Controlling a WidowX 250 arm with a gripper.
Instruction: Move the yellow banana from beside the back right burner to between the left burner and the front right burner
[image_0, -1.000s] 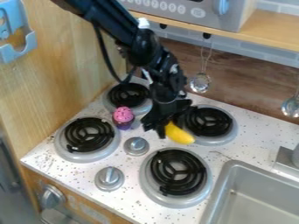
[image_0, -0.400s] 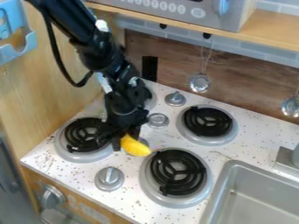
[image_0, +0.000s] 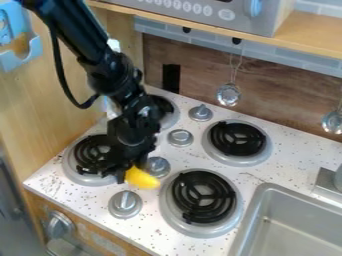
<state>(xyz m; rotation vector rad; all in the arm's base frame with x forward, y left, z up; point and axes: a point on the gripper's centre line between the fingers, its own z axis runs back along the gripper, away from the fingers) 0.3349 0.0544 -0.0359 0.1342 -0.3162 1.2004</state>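
The black gripper (image_0: 125, 172) hangs low over the stovetop, between the front-left burner (image_0: 87, 159) and the knobs near the stove's middle. It is shut on a yellow banana-like toy (image_0: 143, 178), whose rounded end sticks out to the right, just above the front knob (image_0: 125, 204) in the view. The gripper and wrist cover part of the front-left burner. Whether the toy touches the stovetop, I cannot tell.
Other burners lie at the back left (image_0: 164, 111), back right (image_0: 237, 138) and front right (image_0: 203, 196). A sink (image_0: 257, 210) is at lower right. Utensils (image_0: 228, 94) hang along the back wall beneath a wooden shelf (image_0: 294, 42).
The gripper has carried the yellow toy left and toward the front from beside the back-right burner. The pink-topped cupcake toy seen earlier is now hidden behind the arm.
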